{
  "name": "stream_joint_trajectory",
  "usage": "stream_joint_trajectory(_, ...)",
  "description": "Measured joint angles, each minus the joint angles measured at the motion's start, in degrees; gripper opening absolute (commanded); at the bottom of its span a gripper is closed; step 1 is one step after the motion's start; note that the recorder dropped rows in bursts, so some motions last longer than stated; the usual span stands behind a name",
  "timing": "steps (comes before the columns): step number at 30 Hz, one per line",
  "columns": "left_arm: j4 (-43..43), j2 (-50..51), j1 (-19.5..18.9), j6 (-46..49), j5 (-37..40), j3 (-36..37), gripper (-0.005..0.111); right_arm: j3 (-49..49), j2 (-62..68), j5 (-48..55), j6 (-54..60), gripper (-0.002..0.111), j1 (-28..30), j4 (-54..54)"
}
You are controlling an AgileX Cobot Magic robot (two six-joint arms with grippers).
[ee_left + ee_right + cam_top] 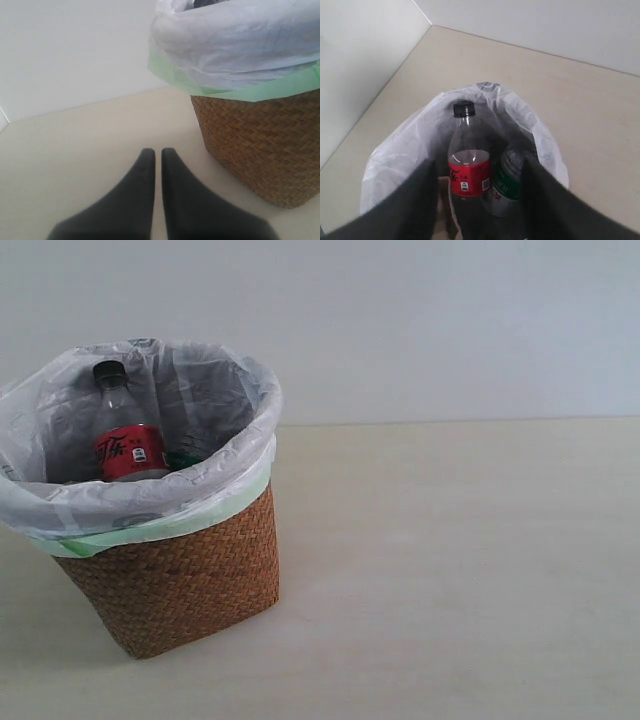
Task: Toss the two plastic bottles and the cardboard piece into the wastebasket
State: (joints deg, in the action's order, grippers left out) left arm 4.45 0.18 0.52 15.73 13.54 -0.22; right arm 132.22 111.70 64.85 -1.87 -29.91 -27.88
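Background only:
- Flat surface (460, 570): pale cream-beige, matte, faint streaky grain. Can't tell if it's a tabletop or floor.
- Wall (420, 320) behind it: plain, off-white with a light grey-blue cast, unmarked. It meets the surface in a straight horizontal line across the exterior view.
- Right wrist view: two plain walls meet at a corner seam (421, 12), and the surface runs right up to both.
- Left wrist view: same pale wall (75, 50) above the same cream surface (75, 150).
- Light: soft, even, diffuse. Shadows on the surface are faint with blurred edges.
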Motion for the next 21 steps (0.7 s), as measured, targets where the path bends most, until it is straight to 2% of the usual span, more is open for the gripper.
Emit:
stream_joint_trajectory(1, 0.0, 0.0, 0.0, 0.0, 0.0, 0.0, 0.004, 0.0, 0.0, 0.1, 0.4, 0.000, 0.0, 0.1)
stream_joint_trajectory(4, 0.0, 0.0, 0.0, 0.0, 0.0, 0.0, 0.004, 0.0, 0.0, 1.3, 2.2, 0.000, 0.0, 3.0)
stream_joint_trajectory(7, 0.0, 0.0, 0.0, 0.0, 0.0, 0.0, 0.004, -0.9, 0.0, 4.3, 2.8, 0.000, 0.0, 11.0)
stream_joint_trajectory(10, 0.0, 0.0, 0.0, 0.0, 0.0, 0.0, 0.004, -8.2, -2.1, 4.2, 0.9, 0.000, 0.0, 20.1)
stream_joint_trajectory(13, 0.0, 0.0, 0.0, 0.0, 0.0, 0.0, 0.004, -17.9, -7.0, -2.0, 0.4, 0.000, 0.1, 22.6)
stream_joint_trajectory(16, 0.0, 0.0, 0.0, 0.0, 0.0, 0.0, 0.004, -31.3, -15.3, -14.1, 0.1, 0.000, 0.1, 23.6)
stream_joint_trajectory(21, 0.0, 0.0, 0.0, 0.0, 0.0, 0.0, 0.004, -46.1, -26.9, -25.8, -0.3, 0.000, 0.1, 27.9)
